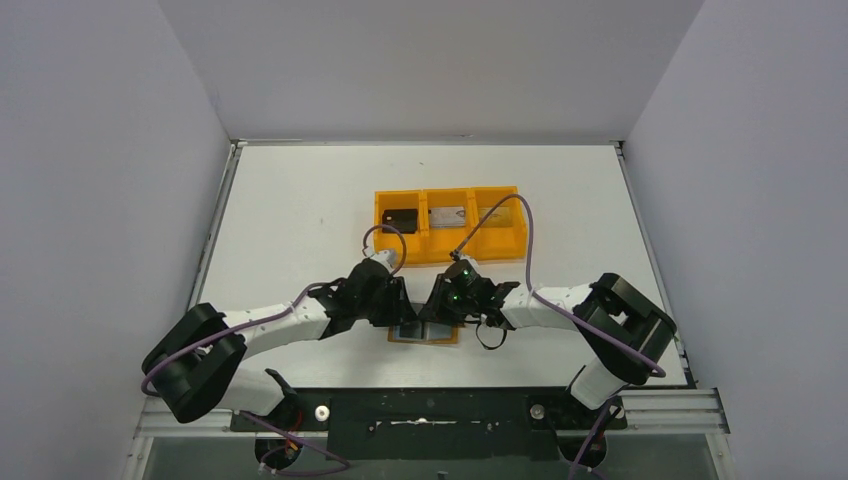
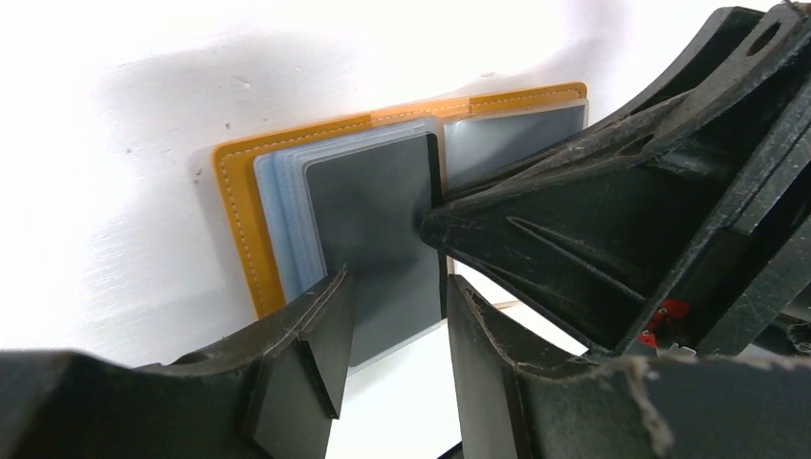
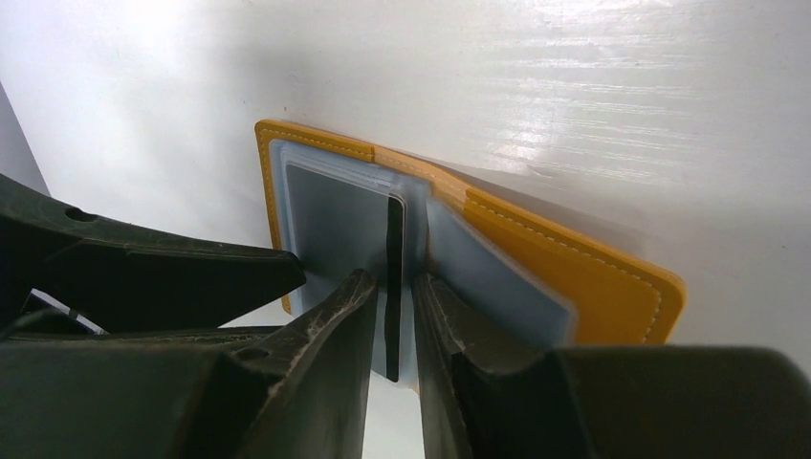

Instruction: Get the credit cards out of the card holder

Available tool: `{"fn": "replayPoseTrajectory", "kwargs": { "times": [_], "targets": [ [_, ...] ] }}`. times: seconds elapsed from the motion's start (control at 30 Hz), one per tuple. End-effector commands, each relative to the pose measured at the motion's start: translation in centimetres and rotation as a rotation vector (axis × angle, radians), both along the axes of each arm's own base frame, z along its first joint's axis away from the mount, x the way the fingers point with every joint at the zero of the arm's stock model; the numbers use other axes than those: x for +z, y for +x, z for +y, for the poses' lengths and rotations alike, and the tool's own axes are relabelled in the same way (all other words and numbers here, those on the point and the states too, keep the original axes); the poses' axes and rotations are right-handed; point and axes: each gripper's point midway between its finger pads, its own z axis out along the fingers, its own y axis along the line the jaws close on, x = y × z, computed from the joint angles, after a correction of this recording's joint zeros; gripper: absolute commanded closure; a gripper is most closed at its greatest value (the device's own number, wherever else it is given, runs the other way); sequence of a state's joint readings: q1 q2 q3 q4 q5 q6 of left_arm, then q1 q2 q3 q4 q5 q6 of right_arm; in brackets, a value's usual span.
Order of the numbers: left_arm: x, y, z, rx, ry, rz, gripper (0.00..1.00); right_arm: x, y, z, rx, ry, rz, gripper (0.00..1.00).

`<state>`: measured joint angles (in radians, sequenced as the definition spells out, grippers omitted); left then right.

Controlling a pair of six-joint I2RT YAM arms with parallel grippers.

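**CARD HOLDER, OPEN, ONE DARK CARD STILL IN: HANDLING NOTE**

**Location.** Card holder (image 1: 424,334) spread flat on the surface (image 1: 300,200), near the front edge, between the two arms and apart from the orange tray (image 1: 378,214). Tan stitched cover, with clear bluish sleeves stacked inside.

**Contents.** Dark credit card (image 2: 378,229) in the uppermost sleeve, still within the tan rim. In the tray, a second dark card (image 1: 402,220) and a silvery card (image 1: 447,216), one to a compartment.

**Left fingers** (image 2: 316,335). Apart, straddling the dark credit card. No contact visible.

**Right fingers** (image 3: 335,325). Close-set yet apart, with a thin dark edge in the slot between them, probably the same card seen edge-on. Slivers of light on either side, so no clamp made out.

**Handling, by judgement.**
- Card: light, thin, stiff and glossy, so likely slippery under hard pads.
- Sleeves: soft, and apt to cling and lift with the card.
- Holder: light, and liable to slide or fold unless pinned.

**Best hold.** Pinch across the flat faces at one end and pull straight along the sleeve. Press down on the tan cover with the other arm.
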<state>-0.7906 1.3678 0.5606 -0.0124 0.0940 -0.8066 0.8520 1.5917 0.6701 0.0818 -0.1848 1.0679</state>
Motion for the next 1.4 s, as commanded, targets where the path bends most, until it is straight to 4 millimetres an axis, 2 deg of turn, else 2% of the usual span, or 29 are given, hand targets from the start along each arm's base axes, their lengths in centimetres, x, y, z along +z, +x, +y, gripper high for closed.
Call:
{"fn": "replayPoseTrajectory", "kwargs": {
  "times": [0.0,0.13,0.27,0.37,0.57,0.77,0.87,1.23,1.37],
  "targets": [
    [0.6,0.5,1.0,0.016,0.061,-0.021,0.59,-0.2,0.0,-0.7,-0.018,-0.03,-0.013,0.74],
    [0.9,0.7,0.8,0.012,0.057,-0.033,0.58,-0.4,-0.1,-0.6,-0.013,-0.03,-0.007,0.74],
    [-0.1,0.2,0.5,-0.021,0.066,0.0,0.58,-0.2,-0.1,-0.5,-0.011,-0.022,-0.011,0.74],
    [-1.2,-0.6,0.2,-0.046,0.077,0.034,0.64,0.0,-0.1,-0.2,-0.005,-0.008,-0.013,0.75],
    [-2.9,-1.2,1.4,-0.011,0.145,0.071,0.8,0.9,-0.1,0.4,-0.001,0.044,-0.022,0.8],
    [-3.5,-1.5,2.1,0.009,0.171,0.083,0.84,1.5,0.0,0.1,-0.006,0.047,-0.042,0.94],
    [-3.7,-1.4,2.4,0.021,0.193,0.087,0.86,2.1,0.0,0.1,-0.007,0.066,-0.052,0.98],
    [-4.7,-1.6,3.3,0.044,0.243,0.109,0.97,2.2,-0.4,-1.6,-0.015,0.084,-0.051,1.0],
    [-4.7,-1.5,3.2,0.046,0.242,0.109,0.99,2.3,-0.5,-1.6,0.007,0.096,-0.049,1.0]
  ]
}}
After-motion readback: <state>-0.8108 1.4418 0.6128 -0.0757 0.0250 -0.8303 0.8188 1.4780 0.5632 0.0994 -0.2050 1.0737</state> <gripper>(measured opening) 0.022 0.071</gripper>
